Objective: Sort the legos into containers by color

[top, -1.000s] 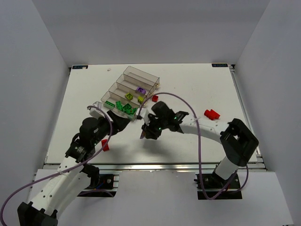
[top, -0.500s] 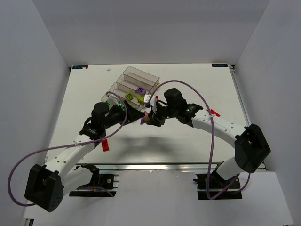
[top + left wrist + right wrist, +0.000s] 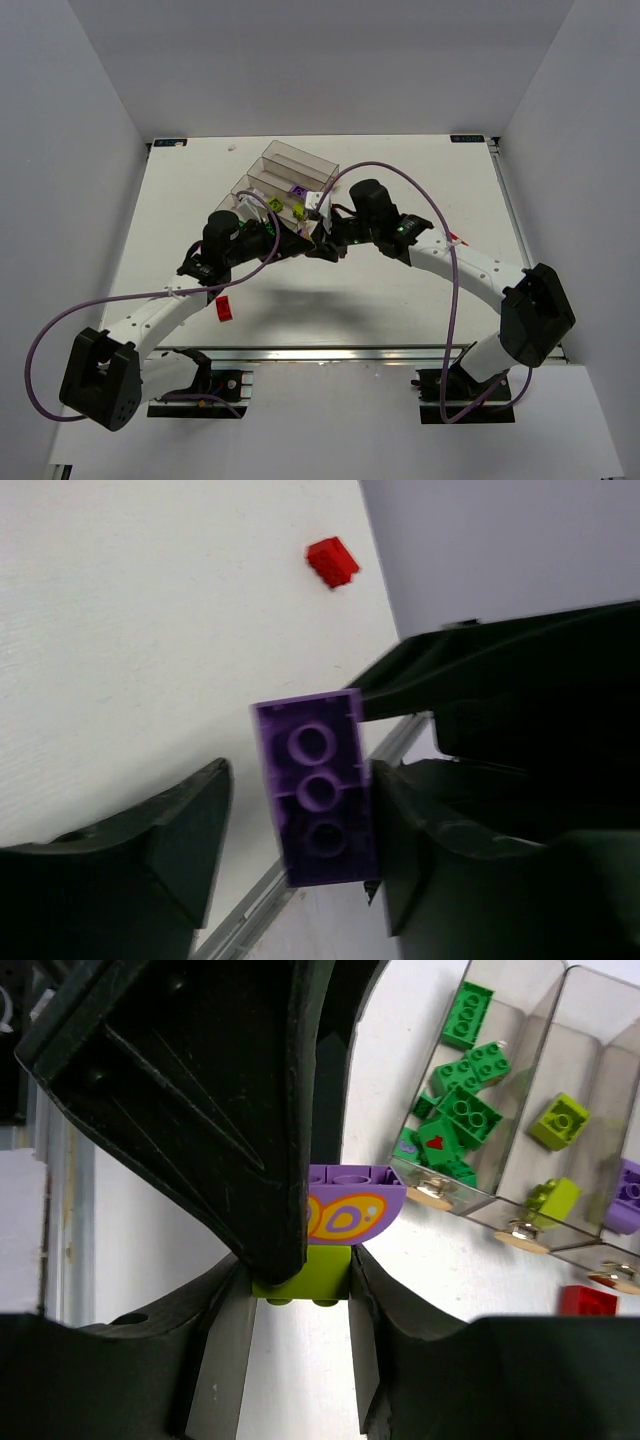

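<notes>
Robotics lab test cell, white table boxed in by plain white walls on the left, right and far sides, aluminium rail along the near edge, two white robot arms bolted there, purple cables looping from them

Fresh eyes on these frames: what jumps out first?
Both sets of jaws meet beside the tray on one joined pair: a purple brick stuck to a lime-yellow brick. The right jaws clamp the lime-yellow one. The left jaws straddle the purple one, with a gap on one side. A heap of green bricks fills one end of the tray.
</notes>
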You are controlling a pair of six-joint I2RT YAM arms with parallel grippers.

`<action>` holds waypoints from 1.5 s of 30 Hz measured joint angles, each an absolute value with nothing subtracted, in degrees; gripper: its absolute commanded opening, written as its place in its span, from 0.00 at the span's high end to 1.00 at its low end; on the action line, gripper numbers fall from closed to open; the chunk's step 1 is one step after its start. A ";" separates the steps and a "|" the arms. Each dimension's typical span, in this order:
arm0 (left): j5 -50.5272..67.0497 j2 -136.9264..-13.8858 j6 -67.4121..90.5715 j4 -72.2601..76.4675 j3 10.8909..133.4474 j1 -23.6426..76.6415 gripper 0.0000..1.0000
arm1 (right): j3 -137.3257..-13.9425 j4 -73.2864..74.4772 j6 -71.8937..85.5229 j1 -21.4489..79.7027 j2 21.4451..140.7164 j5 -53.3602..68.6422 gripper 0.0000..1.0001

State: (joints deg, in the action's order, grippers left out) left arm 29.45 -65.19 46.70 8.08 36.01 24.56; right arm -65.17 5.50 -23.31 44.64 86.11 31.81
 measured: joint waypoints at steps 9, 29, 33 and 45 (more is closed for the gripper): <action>29.95 -64.95 50.92 11.81 35.99 24.69 0.76 | -65.21 3.95 -22.65 44.03 86.37 31.59 1.00; 28.60 -84.29 45.98 8.51 54.85 13.13 0.73 | -62.02 4.45 -21.96 33.36 84.82 32.23 1.00; 24.64 -96.68 44.51 5.85 66.02 13.13 0.70 | -62.02 4.58 -22.11 32.64 84.79 31.55 1.00; 16.67 -120.68 43.20 -5.43 91.85 13.74 0.56 | -62.02 4.62 -22.13 31.88 84.82 31.31 1.00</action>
